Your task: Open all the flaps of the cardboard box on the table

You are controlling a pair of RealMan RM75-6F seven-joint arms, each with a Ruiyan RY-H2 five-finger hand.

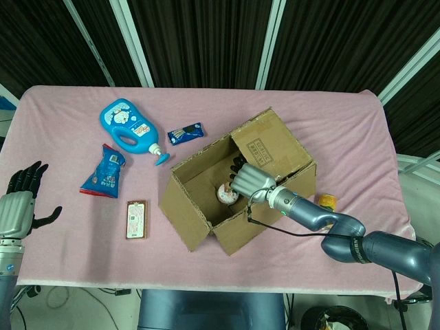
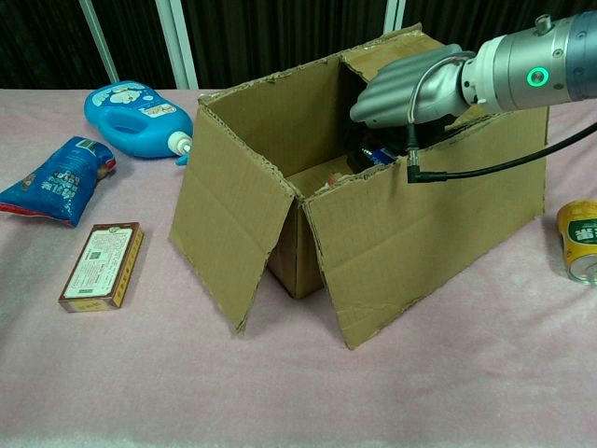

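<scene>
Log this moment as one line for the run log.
phase: opening flaps | right hand: reaching into cardboard box, grasp unclear | left hand: open, idle at table edge | front flaps: folded outward

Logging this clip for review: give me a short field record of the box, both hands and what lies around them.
box: cardboard box on pink table, front and side flaps folded outward
right hand: right hand reaching inside the box, fingers hidden
left hand: left hand off to the side, fingers apart, holding nothing
inside: some item, unclear
nearby: blue bottle, blue packet, small carton, can
</scene>
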